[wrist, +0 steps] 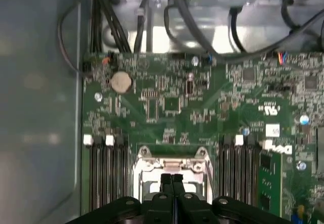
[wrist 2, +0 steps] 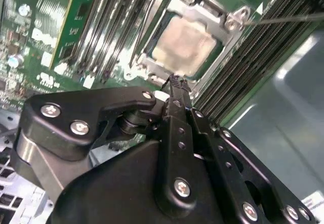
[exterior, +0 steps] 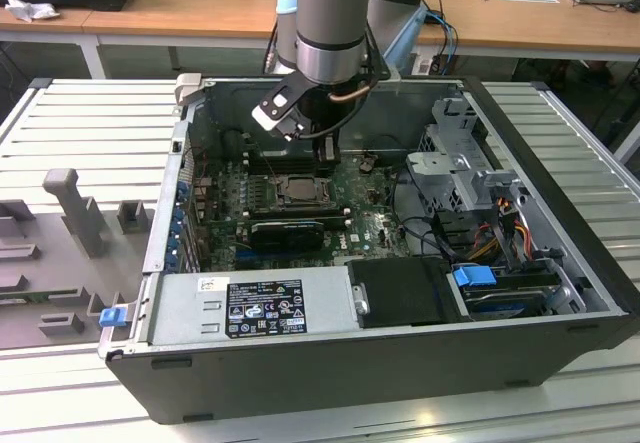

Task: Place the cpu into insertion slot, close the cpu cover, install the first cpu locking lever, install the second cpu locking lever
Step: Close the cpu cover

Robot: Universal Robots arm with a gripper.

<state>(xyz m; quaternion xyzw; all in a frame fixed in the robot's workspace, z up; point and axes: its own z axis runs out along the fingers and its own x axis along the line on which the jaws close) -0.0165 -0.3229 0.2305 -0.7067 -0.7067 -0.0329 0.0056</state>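
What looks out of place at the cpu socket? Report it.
Nothing spilled or broken. The cpu lies flat, framed by the cover. One thin lever sticks out over the memory slots, seemingly unlatched.

The cpu (wrist 2: 185, 44) is seen lying flat in the insertion slot (wrist 2: 145, 44), and it is framed by the cpu cover (wrist 2: 215, 15). The black fingers of the gripper (wrist 2: 175, 81) are pressed together with nothing held, and their tip is set at the cover's edge. Long black memory slots (wrist 2: 111, 27) are ranged on either side.
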